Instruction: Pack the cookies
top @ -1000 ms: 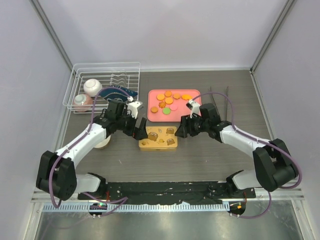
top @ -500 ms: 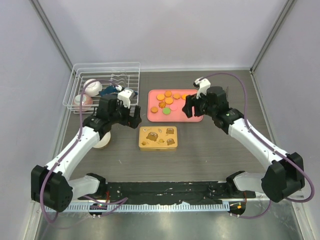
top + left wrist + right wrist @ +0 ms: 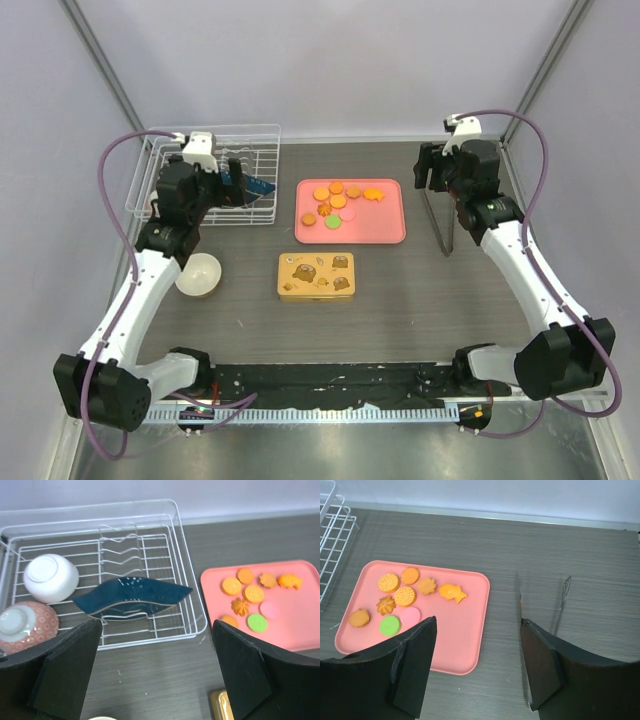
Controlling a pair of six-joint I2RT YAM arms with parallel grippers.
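Observation:
The cookies [image 3: 339,203] lie on a pink tray [image 3: 385,226] at the back middle of the table: several orange ones, one green and one pale pink. They also show in the left wrist view [image 3: 252,594] and the right wrist view [image 3: 402,597]. A gold tin [image 3: 316,275] sits in front of the tray. My left gripper [image 3: 222,188] hangs open over the wire rack's near edge, nothing between its fingers [image 3: 157,645]. My right gripper [image 3: 428,172] hangs open to the right of the tray, also holding nothing [image 3: 477,630].
A white wire dish rack [image 3: 262,135] at the back left holds two bowls and a dark blue plate [image 3: 132,596]. A white bowl [image 3: 198,275] stands on the table left of the tin. Thin metal tongs [image 3: 563,600] lie right of the tray.
Both arms have lifted away from the tin and swung back, the left toward the rack, the right toward the back right corner. The right jaws have spread a little wider.

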